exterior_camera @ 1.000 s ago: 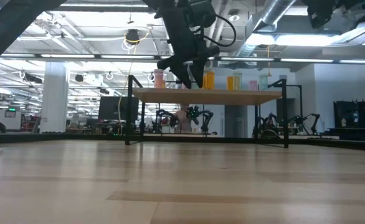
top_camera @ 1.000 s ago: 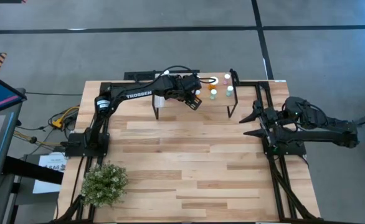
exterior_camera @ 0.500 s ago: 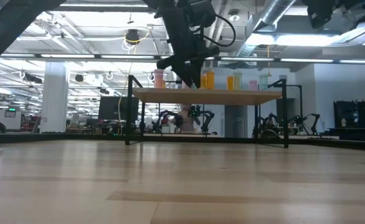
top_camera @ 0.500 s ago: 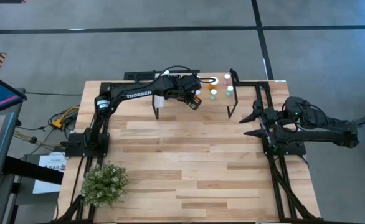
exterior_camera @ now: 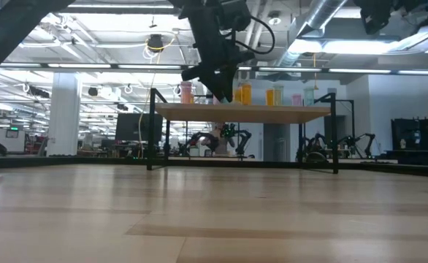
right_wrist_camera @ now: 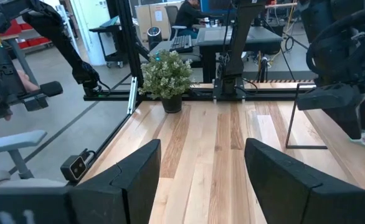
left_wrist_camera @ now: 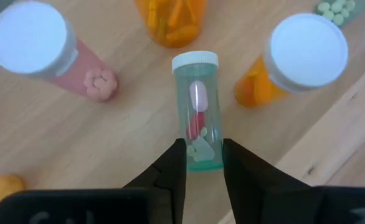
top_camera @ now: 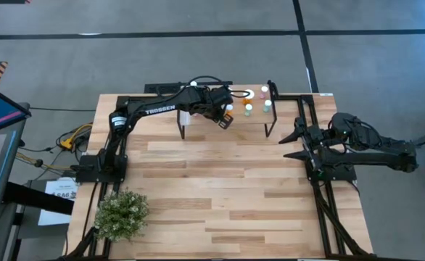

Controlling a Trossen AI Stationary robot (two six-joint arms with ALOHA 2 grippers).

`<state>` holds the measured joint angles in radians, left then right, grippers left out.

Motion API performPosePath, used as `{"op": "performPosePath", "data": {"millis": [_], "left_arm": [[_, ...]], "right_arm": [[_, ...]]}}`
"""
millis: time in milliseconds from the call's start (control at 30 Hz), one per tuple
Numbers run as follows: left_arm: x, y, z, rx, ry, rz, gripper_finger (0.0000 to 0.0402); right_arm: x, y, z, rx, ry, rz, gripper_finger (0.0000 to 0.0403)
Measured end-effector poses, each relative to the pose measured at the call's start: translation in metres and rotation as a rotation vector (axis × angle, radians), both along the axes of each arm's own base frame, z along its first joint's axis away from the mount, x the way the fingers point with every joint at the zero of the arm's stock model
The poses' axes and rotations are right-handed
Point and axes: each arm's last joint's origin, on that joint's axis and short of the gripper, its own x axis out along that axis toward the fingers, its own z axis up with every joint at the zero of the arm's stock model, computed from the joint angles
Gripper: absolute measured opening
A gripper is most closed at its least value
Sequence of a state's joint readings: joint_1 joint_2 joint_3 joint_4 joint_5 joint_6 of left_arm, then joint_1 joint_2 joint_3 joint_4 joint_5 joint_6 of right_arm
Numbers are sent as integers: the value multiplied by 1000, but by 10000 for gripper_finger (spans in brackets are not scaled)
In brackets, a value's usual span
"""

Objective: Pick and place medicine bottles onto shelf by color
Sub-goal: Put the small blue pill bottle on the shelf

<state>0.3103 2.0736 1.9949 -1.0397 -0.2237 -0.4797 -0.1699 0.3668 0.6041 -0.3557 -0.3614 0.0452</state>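
The shelf [top_camera: 260,122] stands at the table's far edge, with several medicine bottles on it. Among them are an orange one [left_wrist_camera: 298,59], a pink one [left_wrist_camera: 39,46] and another orange one [left_wrist_camera: 170,18], each standing on its base. My left gripper [left_wrist_camera: 204,162] hangs over the shelf's middle [exterior_camera: 221,95], shut on a pale green bottle [left_wrist_camera: 198,106] with a white cap. My right gripper [top_camera: 294,141] waits open at the table's right edge, away from the shelf, with nothing between its fingers [right_wrist_camera: 201,168]. My left gripper pinches the pale green bottle's base end [left_wrist_camera: 204,152] between its two fingers, one on each side of the body. The fingers slant down from the near left. The bottle points away from them, cap farthest, low over the shelf top [left_wrist_camera: 126,124]; I cannot tell whether it rests there.
A potted plant [top_camera: 120,212] stands at the table's near left corner. The shelf's black legs [exterior_camera: 335,139] rise from the far part of the table. The wide wooden tabletop [top_camera: 227,188] lies between the shelf and the near edge.
In the low view my left gripper's fingers have drawn closer together over the shelf, while the arm stays where it was.
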Motion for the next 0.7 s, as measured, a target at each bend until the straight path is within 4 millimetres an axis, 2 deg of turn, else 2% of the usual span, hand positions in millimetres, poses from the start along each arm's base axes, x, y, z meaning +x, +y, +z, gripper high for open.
{"op": "performPosePath", "data": {"millis": [400,533,700], "left_arm": [[-2,-2,-5,-16,49,-2,131],[-2,-1,-5,-5,48,6,129],[-2,-1,-5,3,47,8,98]], "right_arm": [[0,0,0,0,0,0,255],[0,0,0,0,0,0,255],[0,0,0,0,0,0,255]]}}
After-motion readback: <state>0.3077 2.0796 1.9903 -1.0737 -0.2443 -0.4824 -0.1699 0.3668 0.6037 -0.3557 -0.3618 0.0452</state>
